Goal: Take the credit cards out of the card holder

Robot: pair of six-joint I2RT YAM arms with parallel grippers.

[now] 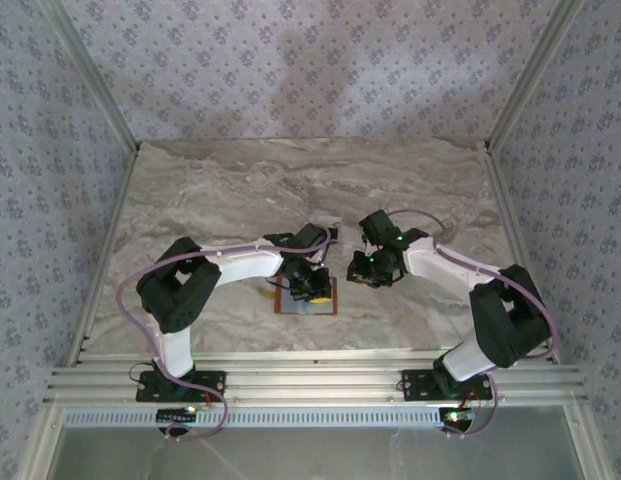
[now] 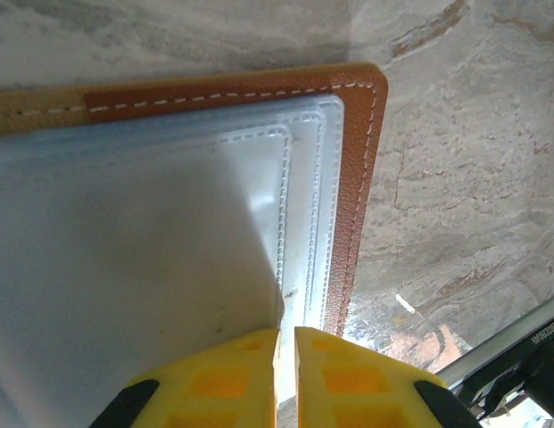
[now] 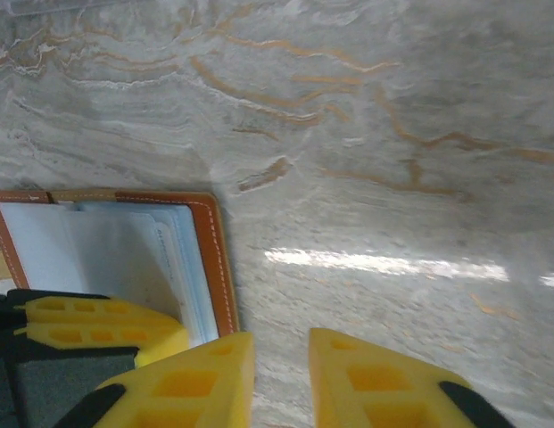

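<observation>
The card holder lies open on the marble table, a tan-brown leather border round grey-blue stitched pockets. My left gripper is right over it. Its yellow fingers are almost together, and the edge of a pale plastic sleeve runs into the thin gap of the left gripper. No card stands lifted off the lining. My right gripper hangs open over bare table just right of the card holder, nothing between its fingers. The left gripper's fingers sit on the holder's inside.
The marble table stretches behind and to both sides, walled with patterned fabric. A small pale flat thing lies just behind the left wrist. The metal rail with the arm bases runs along the near edge.
</observation>
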